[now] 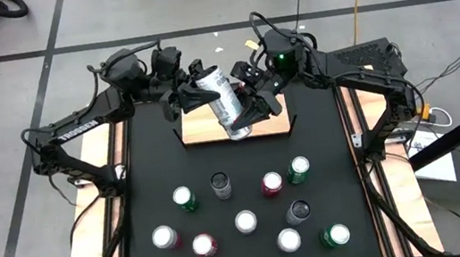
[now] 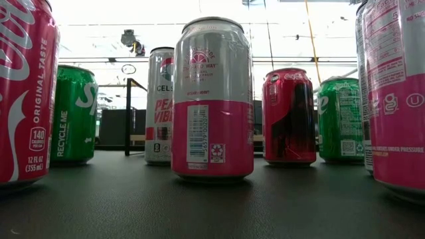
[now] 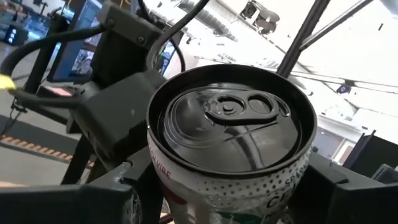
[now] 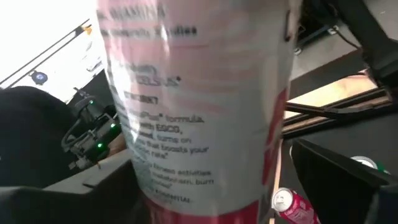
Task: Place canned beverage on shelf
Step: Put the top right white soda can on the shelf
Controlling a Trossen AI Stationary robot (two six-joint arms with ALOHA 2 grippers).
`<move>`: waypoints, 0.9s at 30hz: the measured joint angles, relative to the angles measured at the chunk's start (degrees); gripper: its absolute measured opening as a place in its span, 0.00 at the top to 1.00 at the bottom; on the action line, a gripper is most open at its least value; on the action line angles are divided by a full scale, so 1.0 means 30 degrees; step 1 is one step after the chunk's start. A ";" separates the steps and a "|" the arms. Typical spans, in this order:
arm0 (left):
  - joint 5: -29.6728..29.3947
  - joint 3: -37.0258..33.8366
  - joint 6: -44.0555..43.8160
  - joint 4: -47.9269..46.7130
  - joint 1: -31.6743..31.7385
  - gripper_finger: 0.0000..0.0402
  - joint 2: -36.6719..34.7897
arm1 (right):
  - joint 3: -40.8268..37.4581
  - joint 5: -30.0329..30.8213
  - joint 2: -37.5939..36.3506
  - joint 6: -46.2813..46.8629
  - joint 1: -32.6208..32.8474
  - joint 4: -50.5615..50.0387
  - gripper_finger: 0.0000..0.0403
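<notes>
Can held aloft between both grippers, above the shelf

The left gripper (image 1: 185,94) grasps the tilted white can (image 1: 219,98) (dark lid end facing its wrist camera); the right gripper (image 1: 254,107) stands released at the can's other end, over the shelf (image 1: 203,130) near the mat's (image 1: 157,184) far edge.

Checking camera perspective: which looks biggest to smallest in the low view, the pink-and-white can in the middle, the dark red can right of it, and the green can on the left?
1. Pink-and-white can, though it stands nearest the camera.
2. Dark red can and green can look about alike.
</notes>
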 joint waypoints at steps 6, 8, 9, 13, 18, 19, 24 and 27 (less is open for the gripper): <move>-0.0394 -0.0006 -0.0559 -0.0007 -0.0032 0.39 -0.0014 | -0.0005 0.0594 -0.0968 -0.0436 -0.0599 -0.0790 0.08; -0.0831 -0.0005 -0.0683 -0.0083 -0.0048 0.39 -0.0015 | -0.0003 0.1229 -0.1366 -0.1020 -0.0677 -0.1861 0.08; -0.1096 -0.0006 -0.0931 -0.0172 -0.0036 0.39 -0.0015 | -0.0003 0.1568 -0.1573 -0.1422 -0.0677 -0.2468 0.08; -0.3027 0.0001 -0.0990 -0.0554 -0.0012 0.39 -0.0023 | -0.0024 0.3316 -0.2516 -0.3275 -0.0663 -0.4959 0.08; -0.6074 0.0001 -0.0986 -0.1971 -0.0167 0.40 -0.0036 | -0.0017 0.7390 -0.3527 -0.5348 -0.0611 -0.6872 0.08; -0.6885 0.0001 -0.0982 -0.2249 -0.0226 0.40 -0.0036 | -0.0021 0.8350 -0.3648 -0.5841 -0.0530 -0.7150 0.08; -1.1526 -0.0001 -0.0979 -0.3878 -0.0666 0.40 -0.0036 | -0.0024 1.2060 -0.4027 -0.7870 0.0199 -0.7996 0.07; -1.3939 0.0001 -0.1116 -0.4307 -0.1031 0.40 -0.0029 | -0.0024 1.4302 -0.4035 -0.8934 0.0484 -0.8403 0.05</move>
